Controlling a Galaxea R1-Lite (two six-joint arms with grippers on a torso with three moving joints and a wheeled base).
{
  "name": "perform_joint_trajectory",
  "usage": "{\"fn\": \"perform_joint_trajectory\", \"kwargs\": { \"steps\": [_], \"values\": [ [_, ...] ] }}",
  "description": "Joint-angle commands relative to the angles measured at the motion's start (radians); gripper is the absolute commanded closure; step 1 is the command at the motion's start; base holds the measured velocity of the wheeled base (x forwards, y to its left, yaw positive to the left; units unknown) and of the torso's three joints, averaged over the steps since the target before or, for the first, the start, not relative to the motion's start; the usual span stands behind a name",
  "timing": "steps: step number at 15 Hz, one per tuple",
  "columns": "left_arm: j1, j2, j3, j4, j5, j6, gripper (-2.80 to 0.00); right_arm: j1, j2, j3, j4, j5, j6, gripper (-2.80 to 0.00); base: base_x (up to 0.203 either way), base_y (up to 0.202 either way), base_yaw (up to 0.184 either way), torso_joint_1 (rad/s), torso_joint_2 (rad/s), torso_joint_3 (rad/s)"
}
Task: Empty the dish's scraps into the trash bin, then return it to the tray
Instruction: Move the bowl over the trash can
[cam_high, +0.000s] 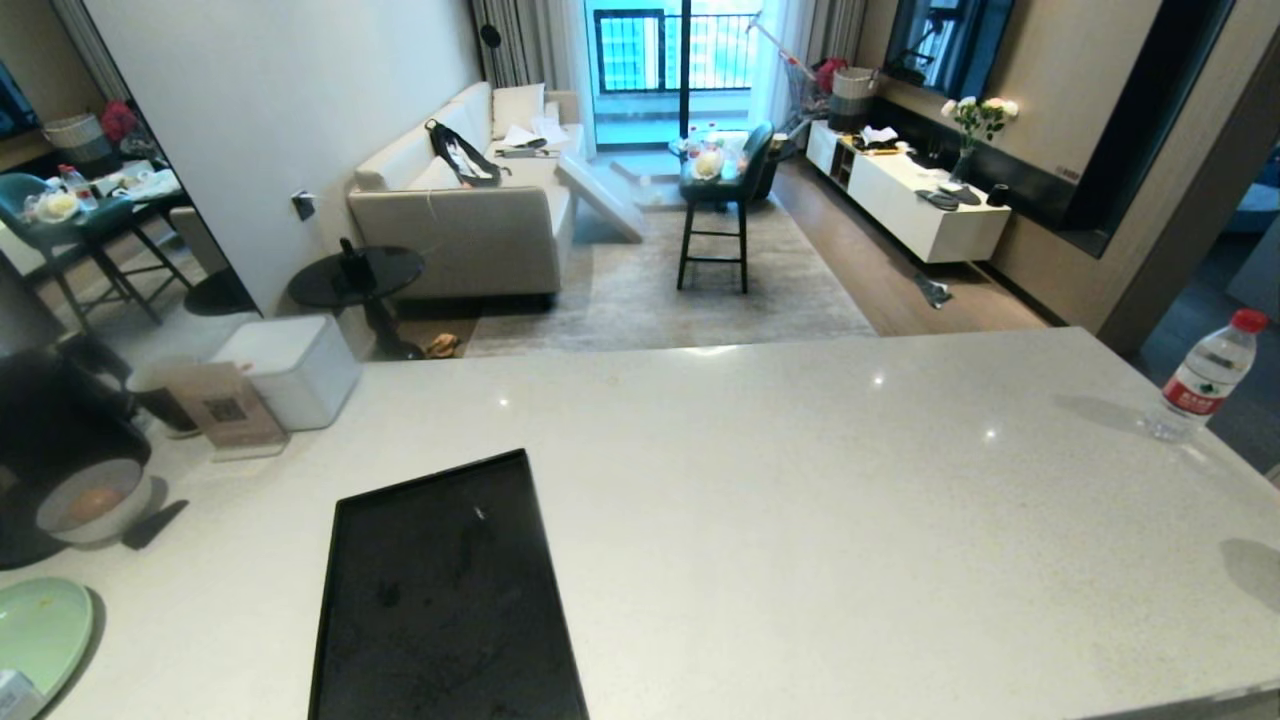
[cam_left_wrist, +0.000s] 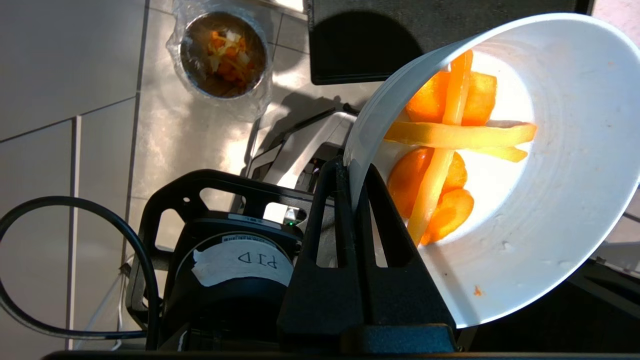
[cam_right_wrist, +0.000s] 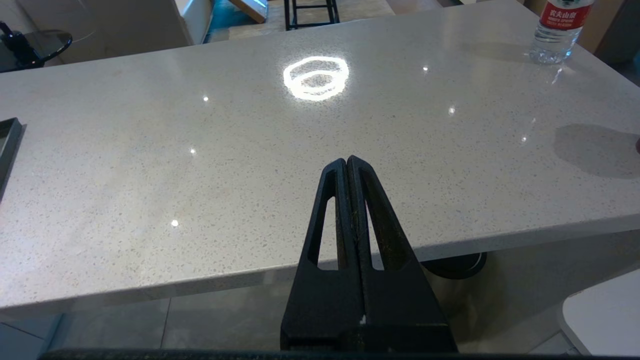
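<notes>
**Dish held tilted above the floor**

The dish (cam_left_wrist: 525, 200), glossy white, is pinched at its rim by the left gripper (cam_left_wrist: 356, 172); scraps (cam_left_wrist: 450, 135) are seen inside only from the left wrist. The trash bin (cam_left_wrist: 223, 52) is shown below. The tray (cam_high: 440, 600) lies bare. The right gripper (cam_right_wrist: 347, 162) is closed, empty.

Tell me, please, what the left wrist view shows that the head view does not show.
Only the left wrist view shows the trash bin on the floor, already with scraps inside, and the left gripper shut on the rim of the dish. Only the head view shows the water bottle, the mint-green plate and the room behind the counter. Both show the black tray; only the left wrist view shows the dish and its orange scraps.
</notes>
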Motion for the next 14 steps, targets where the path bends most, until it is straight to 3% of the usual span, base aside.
{"fn": "perform_joint_trajectory", "kwargs": {
  "steps": [1, 14],
  "values": [
    [-0.009, -0.018, -0.005, 0.003, -0.002, -0.003, 0.0, 0.0, 0.0, -0.001, -0.001, -0.001, 0.001, 0.0, 0.0, 0.0, 0.0, 0.0, 0.0, 0.0],
    [-0.038, 0.019, -0.019, -0.009, -0.016, -0.01, 0.0, 0.0, 0.0, 0.0, -0.001, -0.001, 0.001, 0.0, 0.0, 0.0, 0.0, 0.0, 0.0, 0.0]
  ]
}}
